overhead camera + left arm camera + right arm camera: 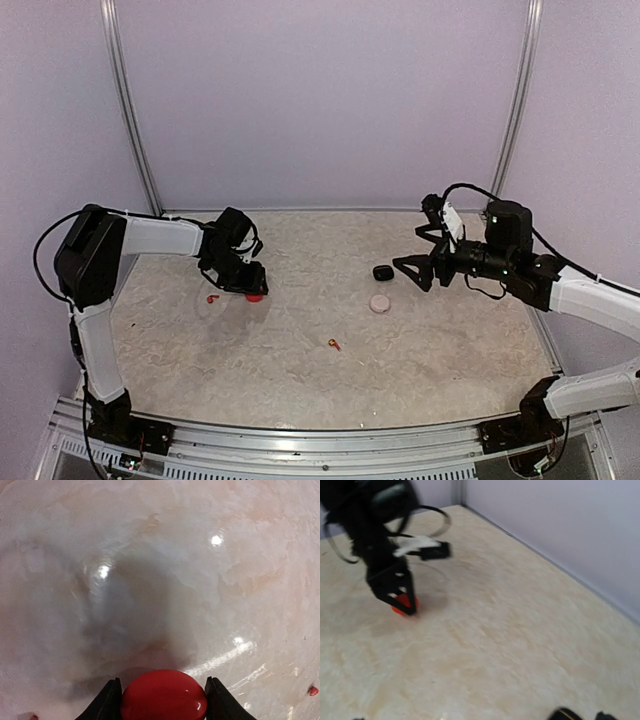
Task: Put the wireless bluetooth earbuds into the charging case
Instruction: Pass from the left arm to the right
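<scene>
**A:** Where was the left end effector [247,283]?

**B:** Down over the left half of the tabletop [300,390]. Its two fingers [107,705] were pressed against either side of the round red case [163,695]. The case was held just above the surface and looked closed.

**A:** And the earbuds?

**B:** Two that I could see, both lying loose on the tabletop. The red earbud [212,298] lay just left of that end effector. The orange earbud [334,345] lay well apart from it, nearer the middle and the front edge.

**A:** What about the right end effector [410,275]?

**B:** It was spread wide and held nothing. It was on the right side, pointing toward the left arm. The black case [383,272] sat just beside its fingertips, and the pale case [380,303] lay near that one, a little closer to the front.

**A:** Did the right wrist view add anything?

**B:** Not much, because it was blurred. It showed the left arm across the tabletop with the red case between its fingers. I couldn't tell what the dark shapes along the bottom edge were.
</scene>
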You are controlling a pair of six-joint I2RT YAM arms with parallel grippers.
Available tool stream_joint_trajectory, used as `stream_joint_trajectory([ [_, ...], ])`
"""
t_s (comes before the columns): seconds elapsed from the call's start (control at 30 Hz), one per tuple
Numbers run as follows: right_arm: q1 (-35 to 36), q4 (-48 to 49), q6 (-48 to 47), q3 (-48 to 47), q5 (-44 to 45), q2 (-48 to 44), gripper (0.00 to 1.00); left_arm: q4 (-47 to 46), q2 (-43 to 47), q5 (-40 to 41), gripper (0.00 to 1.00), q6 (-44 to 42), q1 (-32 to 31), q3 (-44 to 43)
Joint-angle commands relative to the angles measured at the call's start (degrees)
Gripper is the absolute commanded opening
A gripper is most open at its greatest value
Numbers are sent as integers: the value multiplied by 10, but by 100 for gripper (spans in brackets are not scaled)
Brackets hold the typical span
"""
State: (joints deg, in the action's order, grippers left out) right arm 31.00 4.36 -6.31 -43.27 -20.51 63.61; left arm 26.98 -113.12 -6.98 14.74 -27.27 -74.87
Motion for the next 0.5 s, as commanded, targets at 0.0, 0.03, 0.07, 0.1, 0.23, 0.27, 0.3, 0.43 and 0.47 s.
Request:
stream_joint_trajectory([
  [0.0,60,1,-88,6,28,-18,99,42,38,-60,24,77,-42,-21],
  [0.03,76,-3,-102,4,33,-15,99,46,42,-65,24,91,-50,-22],
  [0.07,92,-11,-117,-2,39,-11,100,50,47,-73,23,103,-58,-23],
  [0.1,111,-18,-133,-7,45,-5,100,54,53,-85,23,114,-66,-25],
  [0.23,211,-24,-198,-18,134,26,100,69,71,-117,23,163,-93,-37],
  [0.27,244,-15,-216,-15,170,34,100,70,74,-127,23,177,-99,-38],
  [0.3,272,-8,-241,-14,202,44,99,75,77,-134,22,193,-104,-41],
  [0.43,349,-7,-310,-36,308,108,91,102,82,-150,23,224,-118,-67],
  [0.47,361,-10,-326,-44,325,124,88,108,82,-154,23,231,-121,-73],
])
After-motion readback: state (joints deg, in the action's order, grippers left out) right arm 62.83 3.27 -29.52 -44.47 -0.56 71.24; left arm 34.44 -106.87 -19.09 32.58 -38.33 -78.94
